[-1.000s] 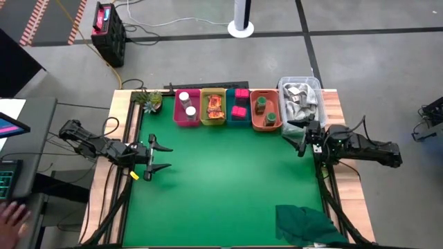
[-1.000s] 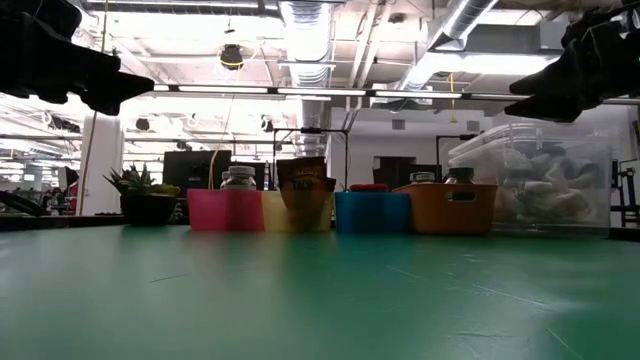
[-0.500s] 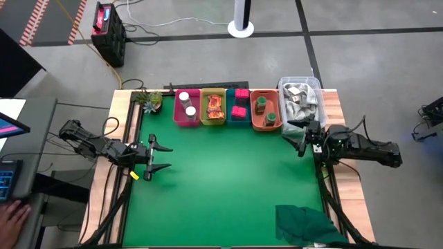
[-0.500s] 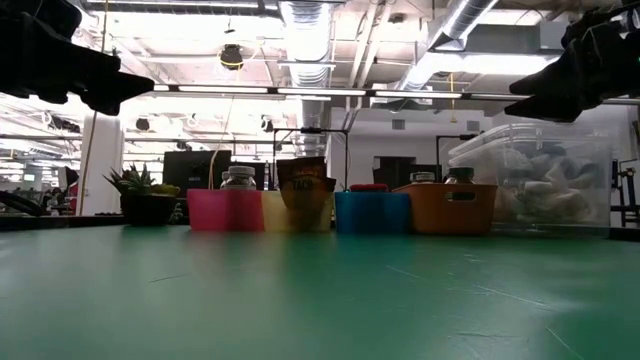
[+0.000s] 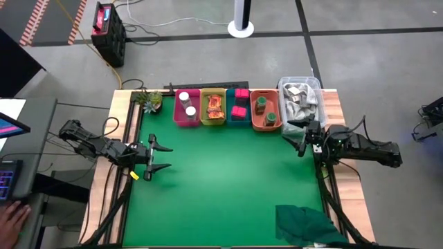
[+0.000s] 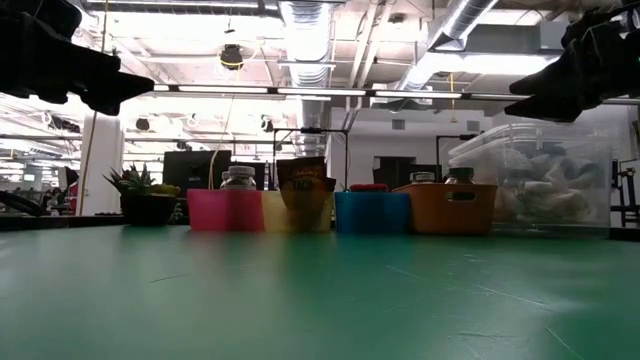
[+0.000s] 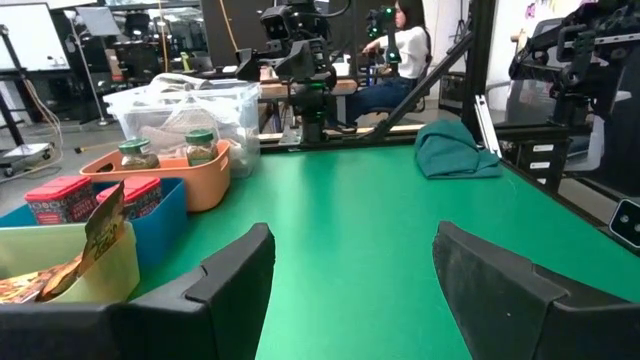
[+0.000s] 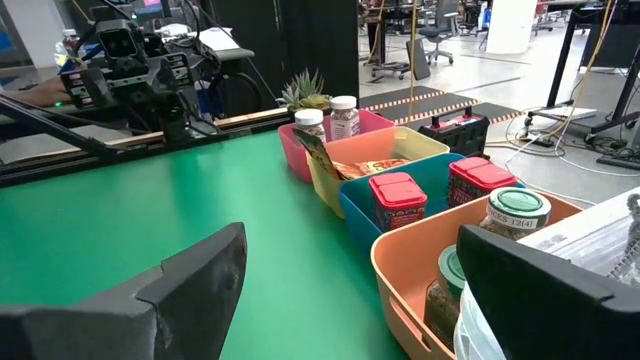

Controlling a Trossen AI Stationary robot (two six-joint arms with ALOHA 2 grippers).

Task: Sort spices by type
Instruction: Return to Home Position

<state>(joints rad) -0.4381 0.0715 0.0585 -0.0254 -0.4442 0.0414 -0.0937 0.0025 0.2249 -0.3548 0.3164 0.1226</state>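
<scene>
Four bins stand in a row at the table's far edge. The pink bin (image 5: 176,113) holds two white-capped jars (image 5: 187,104). In the yellow bin (image 5: 205,119) lie orange-brown packets (image 5: 215,107). Pink boxes (image 5: 240,111) sit in the blue bin (image 5: 230,115), and green-lidded jars (image 5: 266,111) in the orange bin (image 5: 254,123). My left gripper (image 5: 166,157) hovers open and level over the mat's left side. My right gripper (image 5: 287,130) hovers open by the orange bin's right end. Both are empty.
A clear plastic tub (image 5: 301,97) of grey-white cloth stands at the far right corner and a small potted plant (image 5: 150,101) at the far left. A dark green cloth (image 5: 308,223) lies at the near right. The green mat's (image 5: 221,180) middle is bare. A person's hand (image 5: 10,218) rests off the table's left.
</scene>
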